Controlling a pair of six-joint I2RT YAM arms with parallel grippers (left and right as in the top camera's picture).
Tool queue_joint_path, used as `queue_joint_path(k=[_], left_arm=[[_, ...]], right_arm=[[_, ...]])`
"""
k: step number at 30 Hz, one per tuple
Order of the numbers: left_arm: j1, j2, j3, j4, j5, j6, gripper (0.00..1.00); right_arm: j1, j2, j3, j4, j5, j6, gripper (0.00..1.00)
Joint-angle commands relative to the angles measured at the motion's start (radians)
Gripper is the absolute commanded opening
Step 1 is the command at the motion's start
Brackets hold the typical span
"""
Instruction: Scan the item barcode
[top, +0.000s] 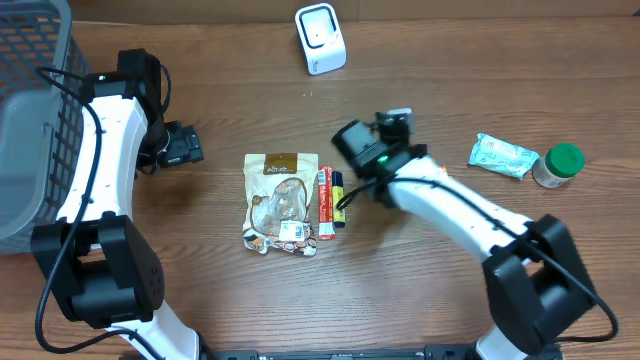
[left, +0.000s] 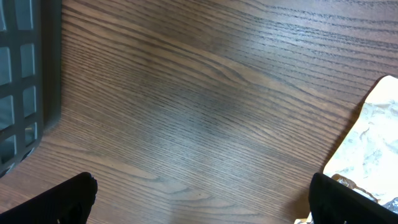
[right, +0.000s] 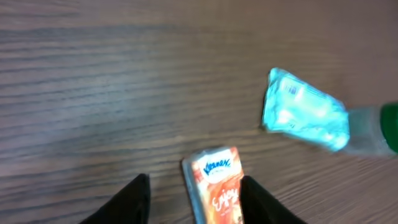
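Left fingers (left: 68, 199) wide open, empty, over bare surface (left: 186, 93) between basket (top: 25, 120) and snack bag (top: 280, 200). Scanner (top: 320, 38) at back, centre. Right fingers (right: 134, 199) part open, straddling orange tissue pack (right: 214, 186) on the surface; left one clear of it, no grip. Teal packet (right: 305, 115) beyond.

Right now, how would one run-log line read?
left gripper: open, empty | right gripper: open over orange tissue pack | white scanner: no item presented
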Motion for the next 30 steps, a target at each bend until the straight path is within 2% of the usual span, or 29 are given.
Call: queue_joint_path(k=[1,3,5,19,30], left_arm=[[-0.007,0.007,0.012,0.003,0.004,0.019,1.0],[-0.007,0.007,0.012,0.003,0.004,0.019,1.0],[-0.007,0.007,0.012,0.003,0.005,0.019,1.0],[-0.007,0.007,0.012,0.003,0.004,0.019,1.0],[-0.007,0.007,0.012,0.003,0.004,0.019,1.0]], right_arm=[[-0.095,-0.02,0.016,-0.019,-0.32,-0.062,0.29],[-0.141,-0.019,0.013,-0.035,-0.426,-0.062,0.17],[-0.177,-0.019,0.005,-0.041,-0.49,-0.062,0.13],[-0.201,-0.018,-0.111,0.044,-0.446,-0.055,0.12],[-0.201,-0.02,-0.064,0.06,-0.388,-0.062,0.12]])
